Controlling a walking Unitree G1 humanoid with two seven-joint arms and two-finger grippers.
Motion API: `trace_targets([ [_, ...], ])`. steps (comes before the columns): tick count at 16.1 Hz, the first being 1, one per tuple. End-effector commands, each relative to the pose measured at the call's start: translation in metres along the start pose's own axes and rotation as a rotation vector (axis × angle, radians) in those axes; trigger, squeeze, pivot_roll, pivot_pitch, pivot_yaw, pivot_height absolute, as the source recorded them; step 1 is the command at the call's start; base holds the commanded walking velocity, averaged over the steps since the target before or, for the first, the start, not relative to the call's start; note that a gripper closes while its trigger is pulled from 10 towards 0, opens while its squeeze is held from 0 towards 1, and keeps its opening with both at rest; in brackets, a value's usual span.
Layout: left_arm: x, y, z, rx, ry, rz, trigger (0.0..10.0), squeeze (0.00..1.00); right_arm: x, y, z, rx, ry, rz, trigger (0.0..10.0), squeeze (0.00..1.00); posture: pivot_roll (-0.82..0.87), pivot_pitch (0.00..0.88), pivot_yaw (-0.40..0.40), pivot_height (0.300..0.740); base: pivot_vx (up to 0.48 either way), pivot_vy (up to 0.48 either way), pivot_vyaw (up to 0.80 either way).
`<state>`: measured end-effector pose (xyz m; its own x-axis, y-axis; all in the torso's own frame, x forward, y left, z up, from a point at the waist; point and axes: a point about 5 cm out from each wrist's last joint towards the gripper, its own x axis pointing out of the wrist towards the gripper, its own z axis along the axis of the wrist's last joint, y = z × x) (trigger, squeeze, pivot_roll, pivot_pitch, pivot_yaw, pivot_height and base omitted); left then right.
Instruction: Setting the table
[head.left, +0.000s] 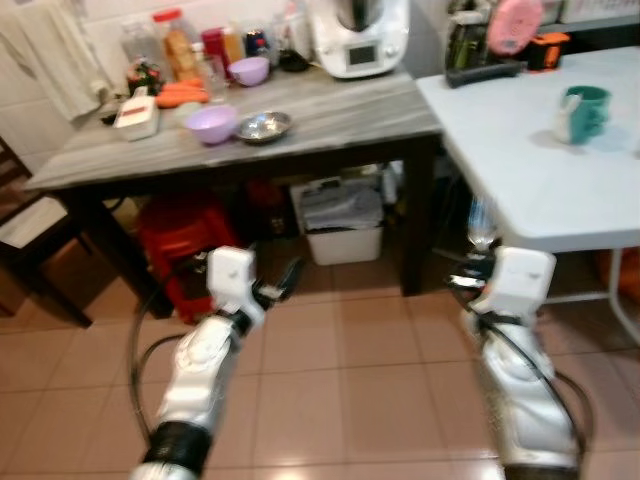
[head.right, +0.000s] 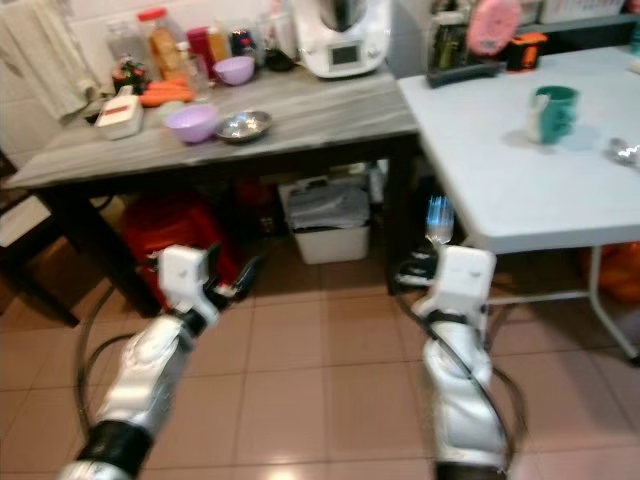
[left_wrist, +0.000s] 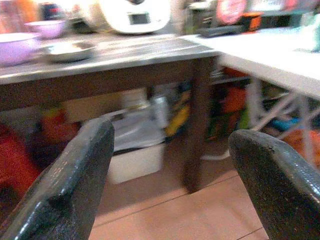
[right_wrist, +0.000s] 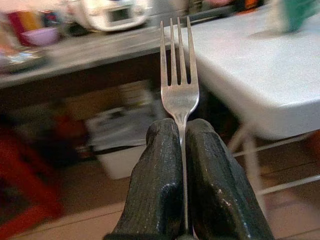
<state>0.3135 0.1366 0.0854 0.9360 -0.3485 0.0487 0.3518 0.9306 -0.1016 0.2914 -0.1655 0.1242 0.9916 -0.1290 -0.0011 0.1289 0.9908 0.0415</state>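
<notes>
Tiled floor (head.left: 350, 350) lies under both arms, where the right gripper (right_wrist: 181, 131) is clamped on one fork (right_wrist: 178, 75), tines up, near the white table (head.left: 540, 160) on the right. The left gripper (left_wrist: 170, 165) hangs with fingers apart before the grey table (head.left: 340, 110), which carries two purple bowls (head.left: 212, 124), one steel dish (head.left: 264, 126) and a white appliance (head.left: 360, 35); one green mug (head.left: 584, 112) stands on the white table.

The left gripper (left_wrist: 170, 170) hangs with fingers (left_wrist: 75, 175) spread wide. Ahead, a grey-topped table (left_wrist: 125, 55) carries a purple bowl (left_wrist: 15, 47) beside a metal dish (left_wrist: 67, 50).

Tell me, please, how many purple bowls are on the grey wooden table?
2. One purple bowl sits near the table's front edge, beside a small metal dish. The other purple bowl stands further back, among the bottles. The clutter there could hide more.
</notes>
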Motion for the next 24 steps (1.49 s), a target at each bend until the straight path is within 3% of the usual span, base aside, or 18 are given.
trace_targets([
  [1, 0.001, 0.0, 0.002, 0.003, -0.008, 0.002, 10.0, 0.0, 0.001, -0.003, 0.008, -0.011, -0.033, -0.002, 10.0, 0.0, -0.1, 0.0, 0.152, 0.74, 0.0, 0.42, 0.0],
  [7, -0.002, 0.003, 0.002, 0.03, -0.021, 0.052, 10.0, 0.0, -0.001, -0.003, 0.006, -0.018, -0.031, 0.014, 10.0, 0.0, -0.1, 0.0, 0.14, 0.74, 0.0, 0.209, 0.0],
  [10, -0.013, 0.031, 0.007, 0.145, -0.028, 0.215, 10.0, 0.0, -0.002, -0.003, 0.007, -0.025, -0.038, 0.031, 10.0, 0.0, -0.1, 0.0, 0.134, 0.74, 0.0, 0.0, 0.54],
  [13, -0.022, 0.04, 0.003, 0.139, -0.004, 0.241, 10.0, 0.0, -0.005, -0.004, 0.004, -0.041, -0.038, 0.042, 10.0, 0.0, -0.1, 0.0, 0.133, 0.74, 0.0, 0.0, 0.0],
  [18, -0.018, 0.023, 0.0, 0.113, -0.017, 0.18, 10.0, 0.0, -0.006, -0.002, 0.003, -0.039, -0.035, 0.048, 10.0, 0.0, -0.1, 0.0, 0.135, 0.74, 0.126, 0.0, 0.0],
  [24, -0.014, 0.019, 0.003, 0.096, -0.031, 0.146, 10.0, 0.0, -0.007, -0.002, 0.001, -0.039, -0.034, 0.039, 10.0, 0.0, -0.1, 0.0, 0.147, 0.74, 0.381, 0.0, 0.0],
])
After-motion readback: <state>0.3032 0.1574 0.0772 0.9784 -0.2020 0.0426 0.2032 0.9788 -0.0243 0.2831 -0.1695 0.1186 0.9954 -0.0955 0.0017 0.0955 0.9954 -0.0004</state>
